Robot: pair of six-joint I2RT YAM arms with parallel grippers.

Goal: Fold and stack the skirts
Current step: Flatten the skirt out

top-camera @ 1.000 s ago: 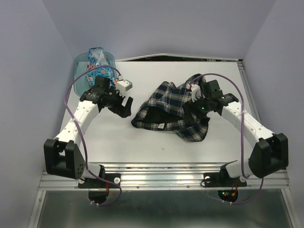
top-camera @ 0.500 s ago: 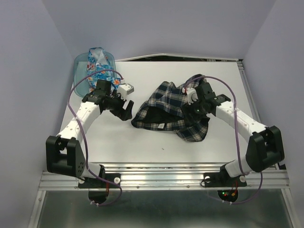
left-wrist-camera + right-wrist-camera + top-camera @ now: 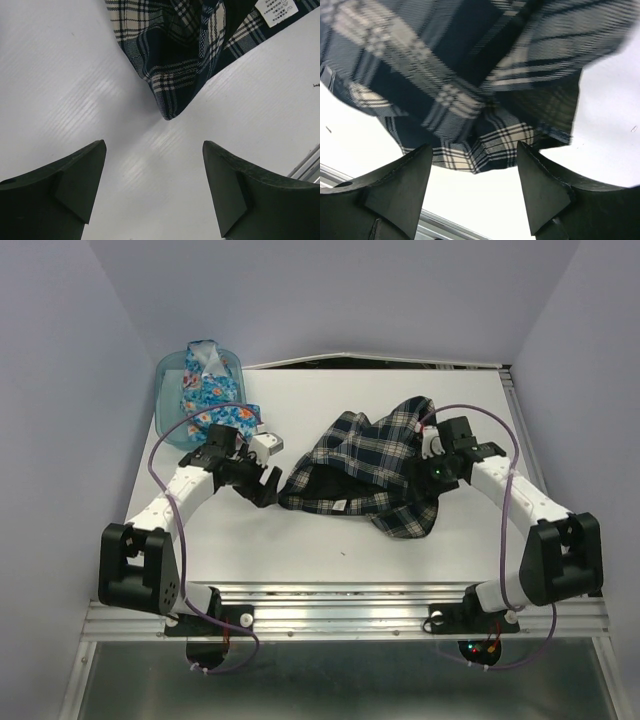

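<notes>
Left fingers [image 3: 65, 195] spread over table [image 3: 70, 85], near plaid skirt [image 3: 175, 60]'s corner.

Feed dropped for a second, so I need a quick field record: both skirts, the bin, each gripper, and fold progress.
plaid skirt: crumpled, unfolded, middle of the table
floral skirt: bunched in the bin, far left corner
left gripper: open, low over bare table, plaid skirt's corner just ahead
right gripper: open, at the plaid skirt's right side, cloth not clamped
progress: nothing folded or stacked
</notes>
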